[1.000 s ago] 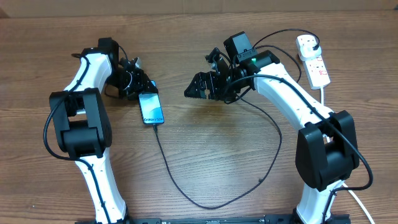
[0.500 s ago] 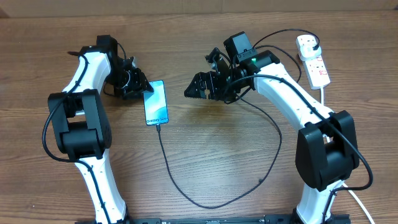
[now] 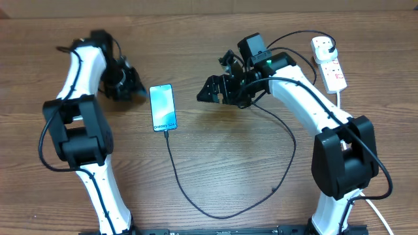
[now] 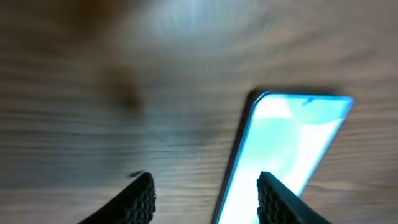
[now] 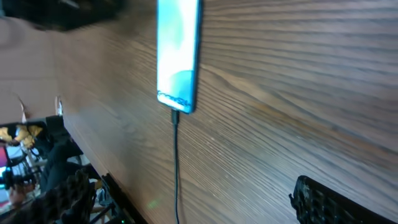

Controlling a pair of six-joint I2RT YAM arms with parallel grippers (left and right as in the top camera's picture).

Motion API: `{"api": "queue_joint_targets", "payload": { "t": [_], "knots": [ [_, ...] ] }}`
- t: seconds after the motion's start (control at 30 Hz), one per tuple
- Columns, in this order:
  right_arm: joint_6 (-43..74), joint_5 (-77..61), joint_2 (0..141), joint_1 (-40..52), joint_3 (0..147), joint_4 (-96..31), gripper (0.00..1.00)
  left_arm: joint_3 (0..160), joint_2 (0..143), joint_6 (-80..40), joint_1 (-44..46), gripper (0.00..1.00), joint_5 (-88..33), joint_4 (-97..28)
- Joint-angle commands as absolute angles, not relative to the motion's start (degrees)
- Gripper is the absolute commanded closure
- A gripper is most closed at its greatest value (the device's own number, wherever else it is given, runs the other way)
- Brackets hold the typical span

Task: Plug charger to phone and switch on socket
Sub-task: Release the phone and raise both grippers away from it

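The phone (image 3: 162, 108) lies flat on the wooden table with its light blue screen lit; it also shows in the left wrist view (image 4: 280, 155) and the right wrist view (image 5: 178, 53). The charger, a thin black cable (image 3: 189, 196), is plugged into the phone's near end and loops right and up to a white plug head (image 3: 322, 46) seated in the socket (image 3: 334, 72), a white power strip. My left gripper (image 3: 134, 91) is open and empty just left of the phone. My right gripper (image 3: 204, 96) is open and empty, right of the phone.
The socket's thick white cord (image 3: 341, 98) runs down the right side behind my right arm. The black cable's loop (image 3: 287, 140) crosses the table's middle and front.
My left gripper has let go of the phone and drawn back to the left. The phone now lies straighter. My right arm has barely moved.
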State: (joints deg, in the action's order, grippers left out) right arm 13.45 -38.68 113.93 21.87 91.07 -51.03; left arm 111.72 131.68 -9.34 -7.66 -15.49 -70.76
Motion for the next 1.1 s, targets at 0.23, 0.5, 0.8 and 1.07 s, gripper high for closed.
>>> {"api": "queue_joint_targets", "payload": {
  "t": [0.23,0.5,0.8,1.07],
  "knots": [
    [13.0,-29.2,98.9,7.8,94.9,-57.6,0.0,132.6,115.7,-10.3,-8.2,0.16,-13.5,-78.5],
    [13.0,-26.5,94.3,-9.9,94.9,-61.3,0.0,132.6,110.5,-10.3,-8.2,0.0,-13.3,-81.5],
    [15.2,-12.9,94.8,-19.7,94.9,-57.4,0.0,132.5,111.2,-10.3,-8.2,0.0,-13.1,-81.4],
    [15.2,-7.0,100.0,-20.4,94.8,-50.3,0.0,132.5,111.2,-10.3,-8.2,0.0,-13.1,-81.4]
  ]
}}
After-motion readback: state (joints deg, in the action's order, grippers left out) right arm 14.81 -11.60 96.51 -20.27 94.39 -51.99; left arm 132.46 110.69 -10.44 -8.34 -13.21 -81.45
